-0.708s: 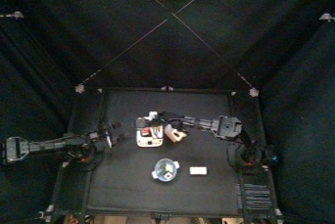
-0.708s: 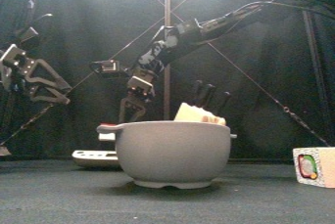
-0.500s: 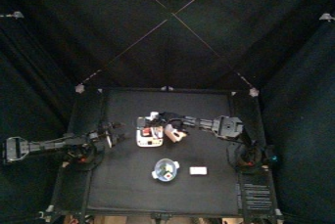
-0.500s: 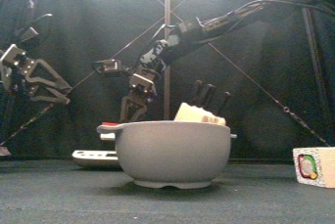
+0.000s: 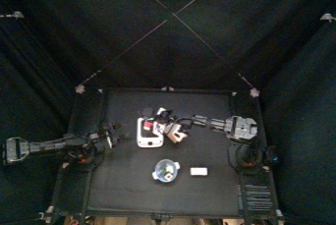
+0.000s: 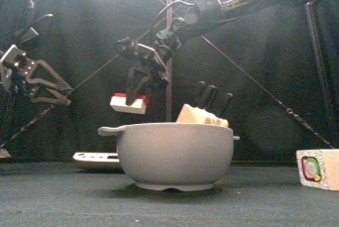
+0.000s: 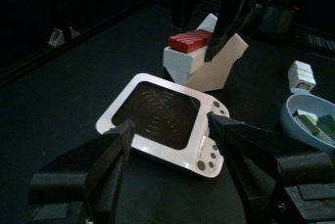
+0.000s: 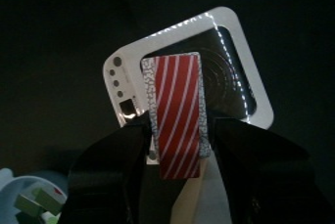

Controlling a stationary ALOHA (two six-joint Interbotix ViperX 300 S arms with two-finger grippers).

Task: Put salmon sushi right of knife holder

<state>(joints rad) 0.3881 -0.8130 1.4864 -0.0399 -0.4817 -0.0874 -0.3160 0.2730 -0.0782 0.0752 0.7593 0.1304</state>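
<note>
Our left gripper (image 7: 164, 159) rests with jaws spread wide, off to the table's left. Near the middle lies the knife holder (image 5: 151, 133). Above it, our right gripper (image 8: 179, 174) grips the salmon sushi (image 8: 178, 111), lifted clear of the table. The pick looks done; as far as we can tell, carrying it right of the holder and releasing remain.

From above, your salmon sushi (image 5: 168, 127) is small but visible. In the front view, the bowl (image 6: 172, 157) hides most of the knife holder (image 6: 90, 160), and the right edge cuts off the small block (image 6: 319, 169).
</note>
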